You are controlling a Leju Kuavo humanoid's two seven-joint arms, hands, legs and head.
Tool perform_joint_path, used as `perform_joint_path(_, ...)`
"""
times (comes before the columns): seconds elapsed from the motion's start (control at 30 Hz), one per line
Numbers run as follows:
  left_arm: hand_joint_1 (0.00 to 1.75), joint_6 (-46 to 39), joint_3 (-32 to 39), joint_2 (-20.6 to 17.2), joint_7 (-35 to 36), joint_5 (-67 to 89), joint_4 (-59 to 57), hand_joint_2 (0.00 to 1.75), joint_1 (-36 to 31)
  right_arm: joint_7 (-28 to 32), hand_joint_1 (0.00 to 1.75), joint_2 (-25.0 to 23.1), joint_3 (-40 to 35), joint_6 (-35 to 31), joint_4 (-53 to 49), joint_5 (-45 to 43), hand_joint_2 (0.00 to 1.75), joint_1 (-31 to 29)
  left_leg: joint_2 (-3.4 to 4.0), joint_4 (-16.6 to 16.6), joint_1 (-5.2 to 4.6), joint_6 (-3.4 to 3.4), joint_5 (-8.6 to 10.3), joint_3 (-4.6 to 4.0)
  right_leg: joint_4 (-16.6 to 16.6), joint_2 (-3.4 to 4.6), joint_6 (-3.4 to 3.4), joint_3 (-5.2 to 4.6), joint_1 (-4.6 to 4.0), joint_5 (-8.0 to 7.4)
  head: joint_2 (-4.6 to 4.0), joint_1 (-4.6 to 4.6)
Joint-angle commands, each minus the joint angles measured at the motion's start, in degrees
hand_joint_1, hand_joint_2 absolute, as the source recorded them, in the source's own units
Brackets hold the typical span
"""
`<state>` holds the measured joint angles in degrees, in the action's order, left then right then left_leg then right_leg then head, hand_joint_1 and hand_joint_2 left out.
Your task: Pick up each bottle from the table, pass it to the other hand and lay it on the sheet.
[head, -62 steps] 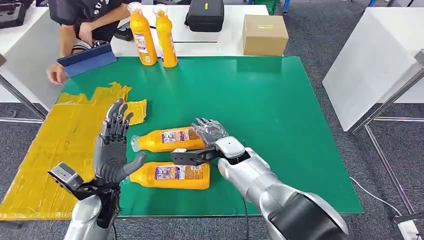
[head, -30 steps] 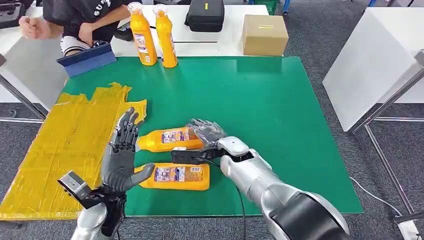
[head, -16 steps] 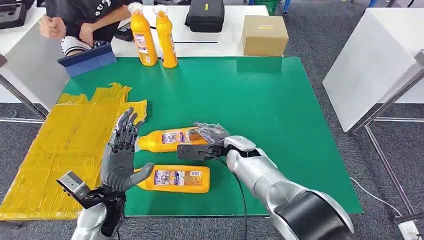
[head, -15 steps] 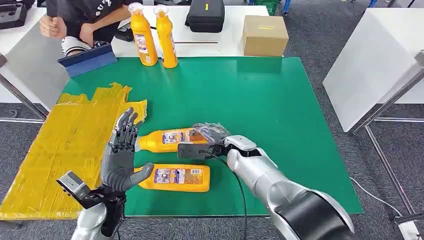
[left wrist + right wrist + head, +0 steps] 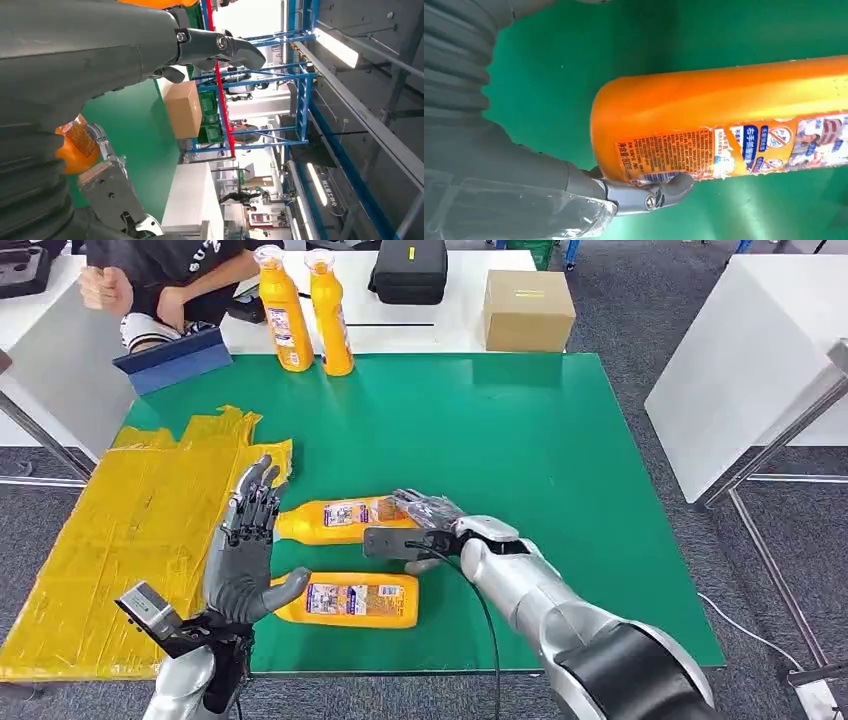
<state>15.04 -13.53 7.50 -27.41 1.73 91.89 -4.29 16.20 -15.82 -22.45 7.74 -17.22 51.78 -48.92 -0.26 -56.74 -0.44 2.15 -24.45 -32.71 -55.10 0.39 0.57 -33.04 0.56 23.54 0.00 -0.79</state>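
Fingers of right robot hand (image 5: 425, 512) rest at bottle's base, not gripping; left robot hand (image 5: 245, 555) upright, spread.

Four orange bottles (image 5: 340, 521), two lying, yellow sheet (image 5: 120, 530)

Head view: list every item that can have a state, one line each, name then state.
Far lying bottle: on its side on the green mat, right hand at its base.
Near lying bottle: on its side, untouched.
Two standing bottles: upright, capped.
Yellow sheet: spread out, wrinkled, no bottle on it.
Left hand: raised, fingers apart.
Right hand: fingers on the far bottle's base.
Cardboard box: closed.
Black case: closed.
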Motion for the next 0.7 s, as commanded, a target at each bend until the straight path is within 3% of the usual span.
perform_joint_path(0.03,0.00,0.28,-1.03,-2.36,0.61,-0.24,-2.73,1.75,-1.64,2.24,0.00,0.07,4.71,6.51,1.98,-4.05,1.75,-0.97,-0.08,0.04,0.02,-0.20,-0.05,0.17,0.03,-0.13,-0.06,0.20,-0.01,0.08,0.00,0.00)
perform_joint_path(0.23,0.00,0.69,-1.08,-2.24,0.63,-0.46,-2.91,1.75,-1.87,3.55,0.00,-0.70,4.43,10.14,1.52,-5.90,1.75,-1.23,-0.03,0.05,0.03,-0.21,-0.04,0.16,0.03,-0.08,-0.08,0.16,-0.02,0.06,0.00,0.00)
perform_joint_path(0.7,0.00,-1.08,-0.77,-2.62,1.07,-0.66,-0.37,1.75,-0.02,3.28,0.00,-2.49,1.36,11.77,1.28,-5.84,1.75,-1.38,0.12,0.03,0.09,-0.19,-0.08,0.18,0.01,0.09,-0.08,0.13,-0.02,0.06,0.00,0.00)
